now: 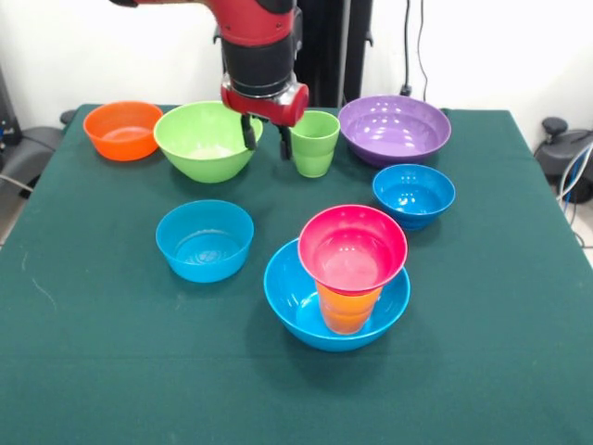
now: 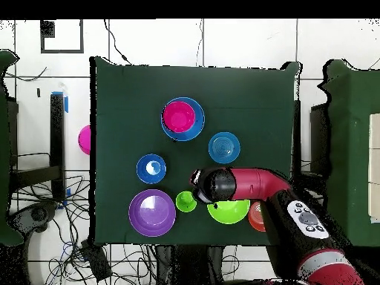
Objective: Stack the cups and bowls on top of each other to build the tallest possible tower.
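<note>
The tower stands near the front: a large blue bowl [image 1: 295, 301] holds an upright orange cup [image 1: 348, 310], and a pink-red bowl [image 1: 352, 248] rests on that cup. From overhead the pink-red bowl [image 2: 180, 116] covers most of the large blue bowl [image 2: 195, 132]. My gripper [image 1: 266, 139] hangs open and empty between the lime green bowl [image 1: 206, 139] and the light green cup [image 1: 314, 142]. Loose on the cloth are the purple bowl [image 1: 394, 128], the orange bowl [image 1: 122, 130] and two small blue bowls [image 1: 205, 240] [image 1: 413, 195].
The table is covered with a dark green cloth [image 1: 93, 352]. In the overhead view the red arm [image 2: 249, 182] reaches across above the lime green bowl [image 2: 228, 213] and partly hides the orange bowl [image 2: 256, 217]. Cables lie on the floor beyond the table's edges.
</note>
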You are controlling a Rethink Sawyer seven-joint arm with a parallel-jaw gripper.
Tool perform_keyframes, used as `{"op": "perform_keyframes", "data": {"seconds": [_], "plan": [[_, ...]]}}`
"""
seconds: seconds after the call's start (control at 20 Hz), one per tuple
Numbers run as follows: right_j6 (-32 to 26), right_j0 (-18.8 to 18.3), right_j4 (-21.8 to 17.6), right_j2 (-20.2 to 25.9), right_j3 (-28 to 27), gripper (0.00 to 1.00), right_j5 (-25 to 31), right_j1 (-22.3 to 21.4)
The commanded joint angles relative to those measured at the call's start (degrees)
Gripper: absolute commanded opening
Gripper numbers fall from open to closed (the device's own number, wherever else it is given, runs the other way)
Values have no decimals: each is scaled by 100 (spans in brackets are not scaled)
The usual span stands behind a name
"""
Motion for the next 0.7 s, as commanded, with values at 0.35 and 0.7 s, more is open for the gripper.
{"op": "perform_keyframes", "data": {"seconds": [0.35, 0.7], "plan": [[-753, -53, -335, 158, -89, 100, 485, -339], [-687, -106, -497, 132, -193, 100, 143, 143]]}}
